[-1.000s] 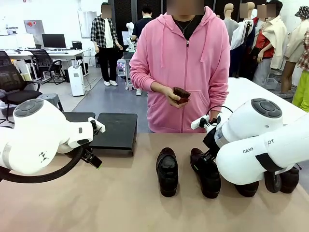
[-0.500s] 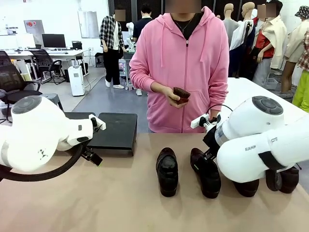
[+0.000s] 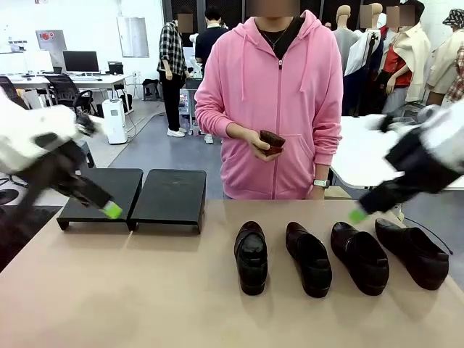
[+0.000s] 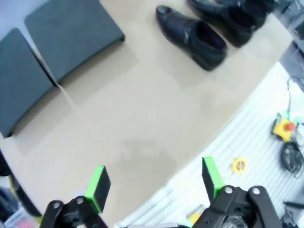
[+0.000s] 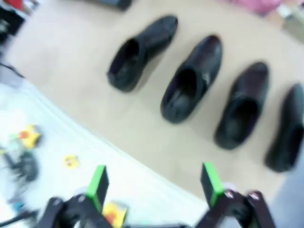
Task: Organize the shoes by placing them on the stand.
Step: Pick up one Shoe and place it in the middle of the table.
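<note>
**Stand** (image 3: 170, 196): two matte black trays set side by side at the far left of the tan worktop (image 3: 145, 297). Both tray tops are bare.

**Shoes**: four, glossy black, in a row on the worktop to the right of the stand, none on it.
- The first shoe (image 3: 251, 257) lies nearest the stand.
- The second shoe (image 3: 309, 259) and third shoe (image 3: 360, 257) follow in order.
- The fourth shoe (image 3: 412, 254) lies farthest from the stand.
- Each is apart from its neighbour.

**Left claw** (image 4: 154, 178): jaws wide, nothing between the green pads. It is raised off the worktop, close to the stand's left tray.

**Right claw** (image 5: 154, 183): jaws wide, nothing held. It is raised over the end of the shoe row far from the stand.

**Person**: in a pink hoodie, behind the worktop and to the right of the stand. One hand (image 3: 255, 145) holds a small dark brown block (image 3: 273, 140) at waist height.
</note>
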Controlling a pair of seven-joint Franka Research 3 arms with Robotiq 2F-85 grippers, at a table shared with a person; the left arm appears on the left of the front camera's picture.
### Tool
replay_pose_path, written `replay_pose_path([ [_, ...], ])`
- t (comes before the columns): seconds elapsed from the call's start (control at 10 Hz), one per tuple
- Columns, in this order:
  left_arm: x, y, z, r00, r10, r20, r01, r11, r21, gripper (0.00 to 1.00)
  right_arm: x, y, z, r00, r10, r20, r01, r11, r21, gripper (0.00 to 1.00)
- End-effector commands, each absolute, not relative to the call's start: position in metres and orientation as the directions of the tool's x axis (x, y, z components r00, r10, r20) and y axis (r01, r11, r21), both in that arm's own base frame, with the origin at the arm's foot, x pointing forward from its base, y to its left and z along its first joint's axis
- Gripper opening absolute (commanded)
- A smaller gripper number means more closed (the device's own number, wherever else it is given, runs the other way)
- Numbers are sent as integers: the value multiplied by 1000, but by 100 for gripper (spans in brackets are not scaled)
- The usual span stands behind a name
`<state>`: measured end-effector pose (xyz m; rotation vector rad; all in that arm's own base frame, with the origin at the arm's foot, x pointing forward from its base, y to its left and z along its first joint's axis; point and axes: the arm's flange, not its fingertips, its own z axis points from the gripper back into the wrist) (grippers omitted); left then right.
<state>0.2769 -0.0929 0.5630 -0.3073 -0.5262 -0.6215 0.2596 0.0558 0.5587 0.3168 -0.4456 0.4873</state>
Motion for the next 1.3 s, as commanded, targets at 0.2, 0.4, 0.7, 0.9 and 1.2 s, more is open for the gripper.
replay_pose_path([
  [0.2,166,26,500,737,-271,620,573,737,-359,100,165,-72,533,822,61,567,-318,874,367,100],
  [0.4,181,42,474,795,-174,582,475,775,-417,100,170,-86,527,784,-27,620,-267,887,377,100],
  [0.7,183,43,592,735,-303,606,587,731,-347,100,160,-87,583,828,52,558,-310,872,379,100],
  [0.9,183,43,592,735,-303,606,587,731,-347,100,162,-93,582,832,17,555,-275,881,386,100],
  [1.2,183,43,592,735,-303,606,587,731,-347,100,277,0,560,909,138,393,-239,945,222,100],
])
